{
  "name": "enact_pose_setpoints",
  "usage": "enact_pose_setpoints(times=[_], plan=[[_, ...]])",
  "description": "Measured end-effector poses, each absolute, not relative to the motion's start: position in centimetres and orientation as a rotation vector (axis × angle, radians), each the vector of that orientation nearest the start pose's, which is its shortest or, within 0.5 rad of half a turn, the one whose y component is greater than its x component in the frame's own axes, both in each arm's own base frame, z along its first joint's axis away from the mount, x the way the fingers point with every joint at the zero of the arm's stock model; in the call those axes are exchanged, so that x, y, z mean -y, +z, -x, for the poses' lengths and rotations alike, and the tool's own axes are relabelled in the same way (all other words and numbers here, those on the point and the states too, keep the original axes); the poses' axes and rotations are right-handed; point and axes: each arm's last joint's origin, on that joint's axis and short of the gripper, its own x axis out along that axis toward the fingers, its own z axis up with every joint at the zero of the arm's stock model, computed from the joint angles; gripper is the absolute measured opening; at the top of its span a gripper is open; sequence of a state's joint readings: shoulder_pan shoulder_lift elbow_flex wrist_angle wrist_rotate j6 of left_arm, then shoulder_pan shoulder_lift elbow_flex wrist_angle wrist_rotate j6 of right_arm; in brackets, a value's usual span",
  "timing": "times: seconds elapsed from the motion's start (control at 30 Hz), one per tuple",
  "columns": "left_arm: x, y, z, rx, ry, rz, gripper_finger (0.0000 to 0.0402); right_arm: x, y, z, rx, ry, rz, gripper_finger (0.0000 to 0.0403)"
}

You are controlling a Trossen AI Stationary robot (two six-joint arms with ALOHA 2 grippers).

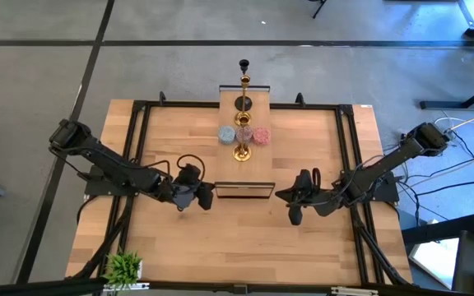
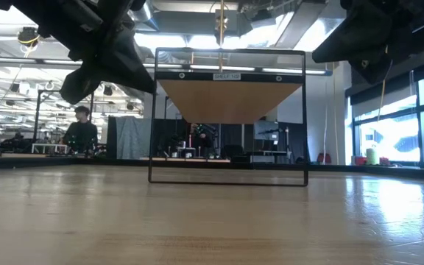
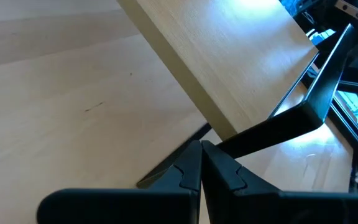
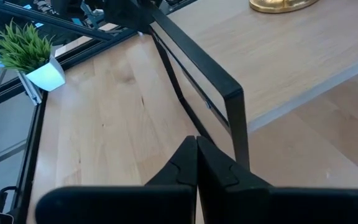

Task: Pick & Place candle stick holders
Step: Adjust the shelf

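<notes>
From the high view, the wooden bench carries a raised light wooden plank on a black frame, running from the bench's middle to its far edge. The candle stick holders stand in a cluster on this plank: a gold stem with a round base nearest the arms, a blue cup and a pink cup on either side, a purplish cup between them, and a long black holder reaching past the far edge. The left hand hovers just beside the near left corner of the frame, its fingers pressed together and holding nothing. The right hand hangs near the frame's right corner, likewise closed and empty. A small green potted plant sits at the near left edge of the bench.

The low view shows the black frame upright on the bench with the plank's underside within it; both arms hang dark above, and a person sits far off in the room.

The left wrist view shows the left hand's closed fingers pointing at the plank's edge and a frame leg.

The right wrist view shows the right hand's fingers shut together before the frame's corner, the gold base on the plank beyond, and the plant farther off.
</notes>
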State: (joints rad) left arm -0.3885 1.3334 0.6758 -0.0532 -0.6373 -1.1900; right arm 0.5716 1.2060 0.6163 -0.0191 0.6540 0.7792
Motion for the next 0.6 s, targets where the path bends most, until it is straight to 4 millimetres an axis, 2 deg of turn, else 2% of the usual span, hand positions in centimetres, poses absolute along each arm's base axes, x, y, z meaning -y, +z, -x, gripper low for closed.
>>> enact_pose_setpoints(times=[0.6], plan=[[8.15, 20.18, -24.79, -0.364, 0.529, 0.790, 0.0001, -11.37, 21.19, -20.90, -0.431, -0.263, -0.414, 0.0000]])
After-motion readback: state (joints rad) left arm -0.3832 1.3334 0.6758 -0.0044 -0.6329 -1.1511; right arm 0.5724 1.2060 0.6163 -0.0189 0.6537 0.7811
